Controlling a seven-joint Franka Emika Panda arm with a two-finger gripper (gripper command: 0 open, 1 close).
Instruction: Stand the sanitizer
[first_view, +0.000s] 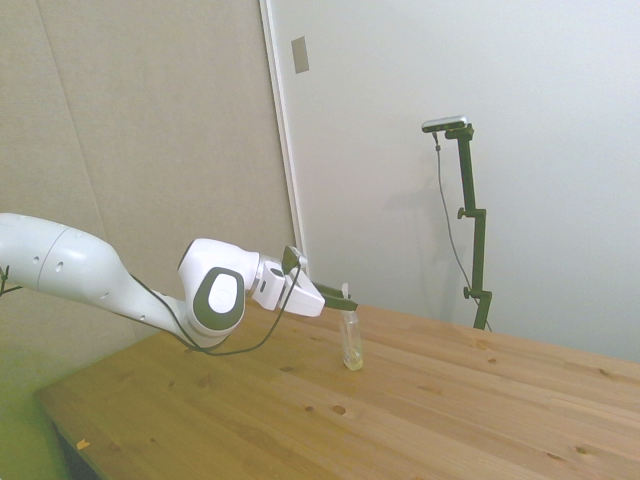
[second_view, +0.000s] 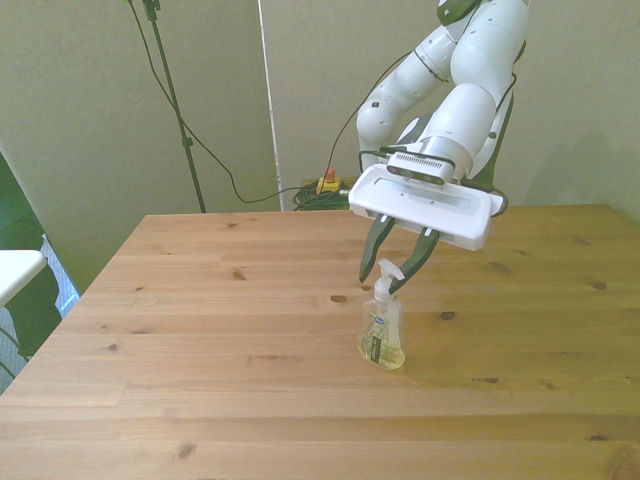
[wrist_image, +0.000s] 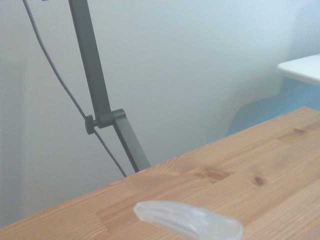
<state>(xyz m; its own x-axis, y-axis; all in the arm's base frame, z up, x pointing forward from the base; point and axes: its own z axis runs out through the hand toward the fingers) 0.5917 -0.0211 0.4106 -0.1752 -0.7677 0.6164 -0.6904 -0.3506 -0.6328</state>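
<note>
Wooden table (second_view: 200, 300): sanitizer (second_view: 382, 335) upright, long axis vertical; gripper (second_view: 394, 275) fingers parted, straddling its pump top.

The sanitizer (wrist_image: 187, 223) is cut off at six o'clock in the wrist view; only its blurred white nozzle is seen. Its label print cannot be read.

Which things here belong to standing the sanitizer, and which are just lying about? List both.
Belongs to the job:
- the sanitizer, upright on the table
- the gripper, fingers open either side of its pump top

Just about:
- cables and a small yellow-and-red object on the floor behind the table
</note>
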